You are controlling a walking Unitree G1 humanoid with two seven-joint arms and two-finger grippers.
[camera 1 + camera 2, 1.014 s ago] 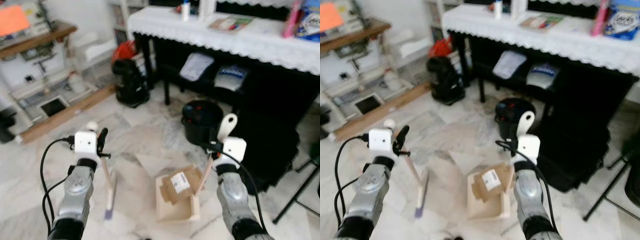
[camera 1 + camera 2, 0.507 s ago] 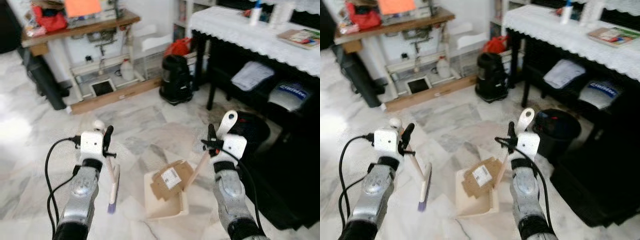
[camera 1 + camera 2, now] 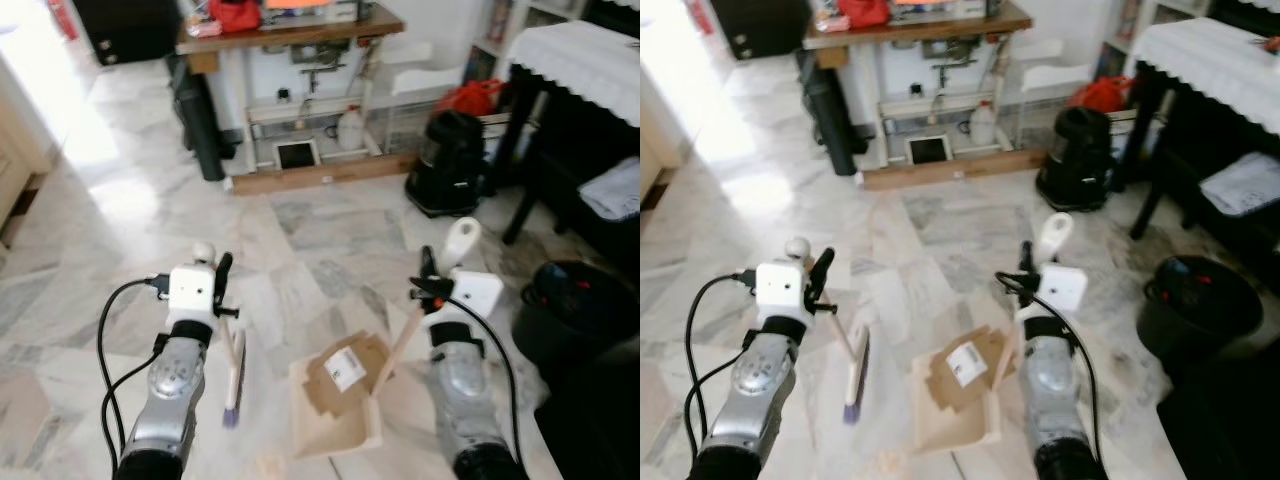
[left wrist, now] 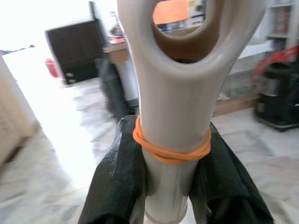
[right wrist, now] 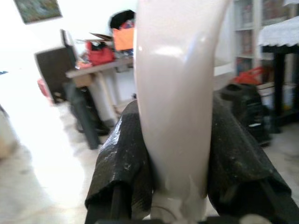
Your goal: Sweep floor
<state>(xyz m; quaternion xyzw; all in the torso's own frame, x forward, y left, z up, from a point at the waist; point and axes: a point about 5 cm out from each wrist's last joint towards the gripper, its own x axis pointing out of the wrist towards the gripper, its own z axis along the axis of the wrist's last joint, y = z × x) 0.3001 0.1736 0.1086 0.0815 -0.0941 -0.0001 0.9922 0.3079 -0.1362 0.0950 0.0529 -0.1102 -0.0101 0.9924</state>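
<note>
Left eye view, lower centre: a light, stiff broom is being clamped by the left gripper, a cardboard-laden dustpan handle by the right gripper; both are best held at handles.

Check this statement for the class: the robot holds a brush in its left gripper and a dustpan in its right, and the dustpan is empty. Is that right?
Not quite. The dustpan is not empty: pieces of brown cardboard with a white label lie in it, as the left eye view shows. The rest stands: the left gripper holds the brush and the right gripper holds the dustpan by its handle.
</note>
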